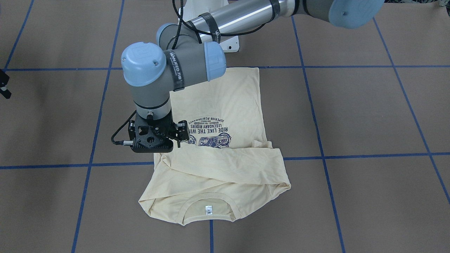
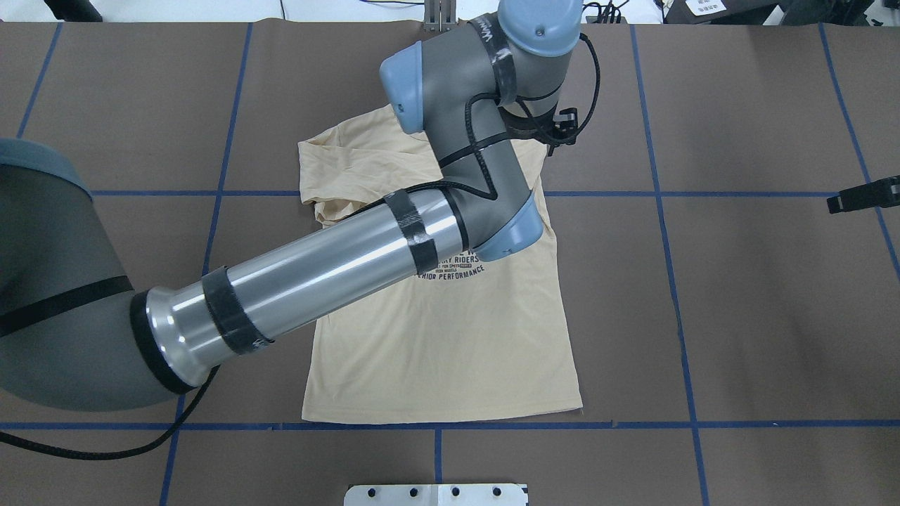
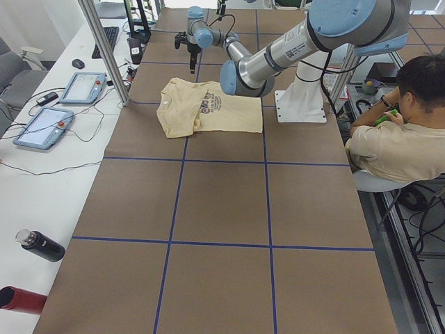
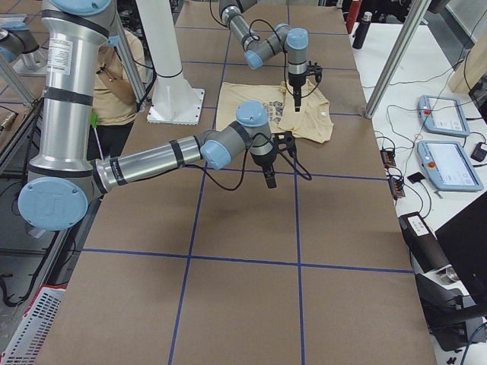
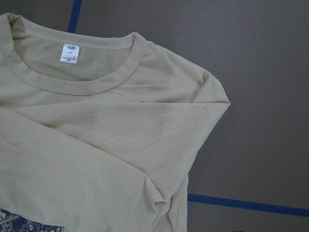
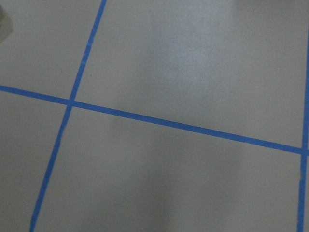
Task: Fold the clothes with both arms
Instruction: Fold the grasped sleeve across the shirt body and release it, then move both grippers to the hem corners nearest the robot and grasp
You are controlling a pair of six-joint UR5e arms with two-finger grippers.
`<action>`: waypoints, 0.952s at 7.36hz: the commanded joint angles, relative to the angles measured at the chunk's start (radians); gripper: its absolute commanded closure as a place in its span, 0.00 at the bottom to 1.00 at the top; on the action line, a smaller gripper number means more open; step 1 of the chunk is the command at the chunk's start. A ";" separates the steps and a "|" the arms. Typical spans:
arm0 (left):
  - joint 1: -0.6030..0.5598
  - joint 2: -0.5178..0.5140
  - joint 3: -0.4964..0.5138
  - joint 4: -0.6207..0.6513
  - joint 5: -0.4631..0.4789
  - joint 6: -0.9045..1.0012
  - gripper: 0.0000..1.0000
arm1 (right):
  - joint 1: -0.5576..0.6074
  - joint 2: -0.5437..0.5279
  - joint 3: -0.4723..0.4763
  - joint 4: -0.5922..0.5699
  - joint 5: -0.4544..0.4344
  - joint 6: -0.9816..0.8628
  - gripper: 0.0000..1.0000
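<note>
The clothes are one cream-yellow long-sleeved T-shirt (image 1: 225,105) (image 2: 443,337) (image 3: 229,115) (image 4: 243,99) lying flat, print up. Its collar and white neck label (image 1: 209,209) (image 5: 70,53) point away from the robot. A sleeve (image 1: 218,165) lies folded across the chest under the print. My left arm reaches across the shirt. Its left gripper (image 1: 168,144) (image 2: 562,130) (image 4: 295,103) hangs above the shirt's edge by the shoulder, looks open and holds nothing. The right gripper (image 2: 844,202) (image 1: 3,86) (image 4: 270,179) hovers over bare table far from the shirt. Its jaws are not clear.
Blue tape lines (image 6: 183,126) grid the brown table. The white pedestal (image 1: 228,42) (image 3: 302,104) stands behind the shirt. A seated person (image 3: 396,139) is beside the base. Teach pendants (image 3: 42,125) and bottles (image 3: 42,245) lie on the white side table, past a metal post (image 3: 104,56).
</note>
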 commanded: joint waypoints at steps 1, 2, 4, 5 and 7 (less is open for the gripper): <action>-0.004 0.277 -0.392 0.096 0.000 0.110 0.00 | -0.209 0.035 0.085 0.012 -0.127 0.276 0.00; -0.004 0.482 -0.629 0.098 0.000 0.144 0.00 | -0.335 0.040 0.128 0.012 -0.217 0.403 0.00; -0.010 0.791 -0.950 0.095 0.006 0.223 0.00 | -0.618 0.040 0.186 0.007 -0.469 0.641 0.00; 0.000 0.888 -1.047 0.087 0.017 0.217 0.00 | -0.758 0.040 0.202 0.001 -0.596 0.735 0.00; 0.130 1.061 -1.130 -0.011 0.134 0.077 0.00 | -0.924 0.057 0.205 -0.058 -0.752 0.850 0.00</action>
